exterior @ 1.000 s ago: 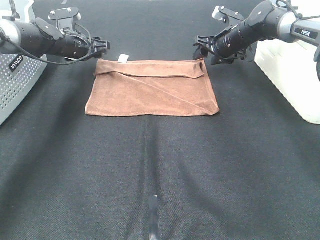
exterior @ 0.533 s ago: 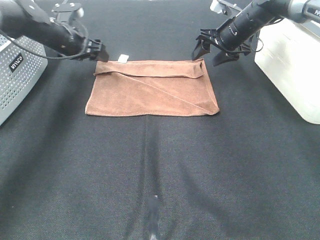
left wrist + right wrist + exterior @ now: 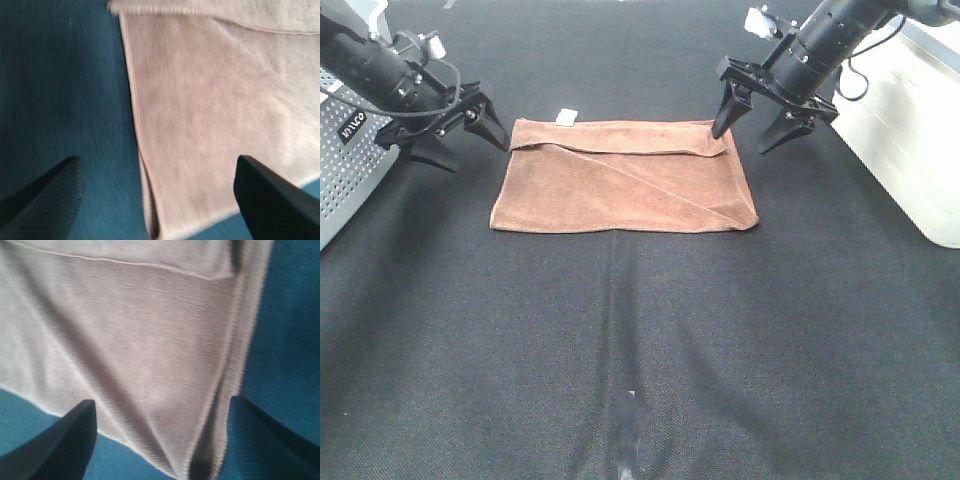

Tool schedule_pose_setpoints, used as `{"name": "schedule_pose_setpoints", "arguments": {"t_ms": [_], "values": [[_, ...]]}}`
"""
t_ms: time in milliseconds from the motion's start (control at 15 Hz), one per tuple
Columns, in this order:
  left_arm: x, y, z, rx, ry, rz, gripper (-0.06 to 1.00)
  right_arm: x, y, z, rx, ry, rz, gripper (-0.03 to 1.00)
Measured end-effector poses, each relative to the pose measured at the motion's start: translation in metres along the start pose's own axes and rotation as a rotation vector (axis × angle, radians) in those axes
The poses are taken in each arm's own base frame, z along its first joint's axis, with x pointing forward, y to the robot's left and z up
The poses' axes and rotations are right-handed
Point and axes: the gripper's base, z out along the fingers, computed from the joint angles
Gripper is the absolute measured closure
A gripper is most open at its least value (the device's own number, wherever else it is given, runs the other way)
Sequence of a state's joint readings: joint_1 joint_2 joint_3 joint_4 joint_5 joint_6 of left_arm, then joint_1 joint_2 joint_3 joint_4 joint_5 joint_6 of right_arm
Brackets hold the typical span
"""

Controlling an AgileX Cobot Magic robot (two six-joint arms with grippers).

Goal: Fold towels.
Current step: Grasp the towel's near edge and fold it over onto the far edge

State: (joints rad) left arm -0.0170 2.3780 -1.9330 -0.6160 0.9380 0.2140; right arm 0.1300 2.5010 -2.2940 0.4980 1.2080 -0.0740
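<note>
rust-brown rectangular terry towel (image 3: 620,190) lies folded flat on black cloth table (image 3: 640,350), white tag (image 3: 566,116) at far edge. my left gripper (image 3: 478,152) and right gripper (image 3: 742,140) gape wide, holding nothing, at its far corners.

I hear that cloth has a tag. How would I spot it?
On the black table lies a brown towel, a flap folded along its far edge. At that far edge, near the left corner, a small tag pokes out. It is the only white bit touching the towel.
</note>
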Motion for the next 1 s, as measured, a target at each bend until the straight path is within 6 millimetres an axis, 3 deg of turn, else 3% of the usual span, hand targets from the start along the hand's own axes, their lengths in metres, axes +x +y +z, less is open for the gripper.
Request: {"name": "schedule_pose_setpoints", "arguments": {"t_ms": [267,400,533,800,1000], "values": [[0.035,0.008,0.001,-0.026,0.071,-0.092,0.16,0.009,0.002,-0.009,0.017,0.026,0.041,0.26],[0.050,0.011,-0.002,-0.049,0.051,-0.122,0.16,0.031,0.004,-0.022,0.045,0.076,0.061,0.26],[0.051,0.012,-0.002,-0.054,0.044,-0.128,0.16,0.039,0.003,-0.024,0.054,0.079,0.069,0.26],[0.051,0.008,0.001,-0.050,0.030,-0.127,0.16,0.057,-0.009,-0.009,0.084,0.059,0.095,0.26],[0.053,-0.013,0.013,-0.051,-0.009,-0.079,0.16,0.058,-0.012,-0.002,0.081,0.053,0.093,0.26]]}}
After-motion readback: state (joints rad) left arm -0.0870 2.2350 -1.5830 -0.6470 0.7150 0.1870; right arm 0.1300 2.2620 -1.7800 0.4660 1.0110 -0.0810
